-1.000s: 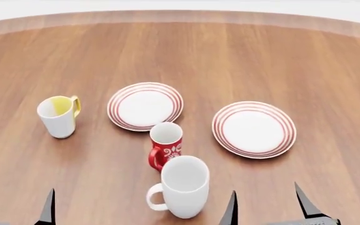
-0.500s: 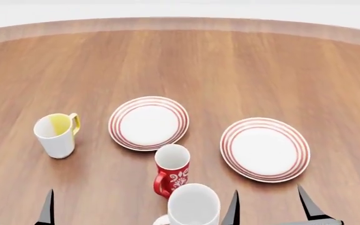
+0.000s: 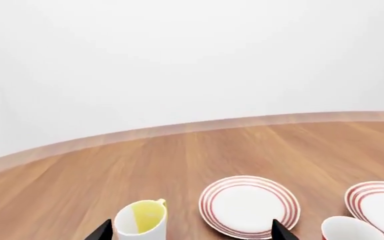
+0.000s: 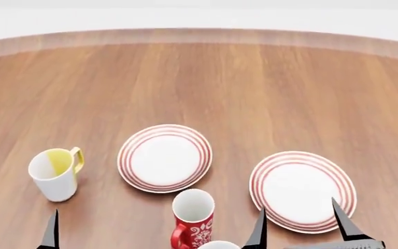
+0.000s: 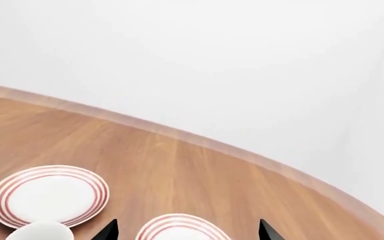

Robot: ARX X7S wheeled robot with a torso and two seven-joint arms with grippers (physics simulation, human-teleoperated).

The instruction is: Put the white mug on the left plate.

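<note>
Wooden surface [image 4: 254, 83], head view: left plate [image 4: 165, 157] behind red mug [image 4: 193, 224]; white mug [image 4: 219, 245] barely visible in front of it. Left claw [image 4: 16, 224] and right claw [image 4: 299, 224] both spread wide, empty. Left wrist view: yellow mug [image 3: 140, 220] beside that plate.

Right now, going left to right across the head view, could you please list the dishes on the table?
Yellow-lined mug → left plate → red patterned mug → right plate. The white mug barely shows at the bottom edge, so I leave it out.
</note>
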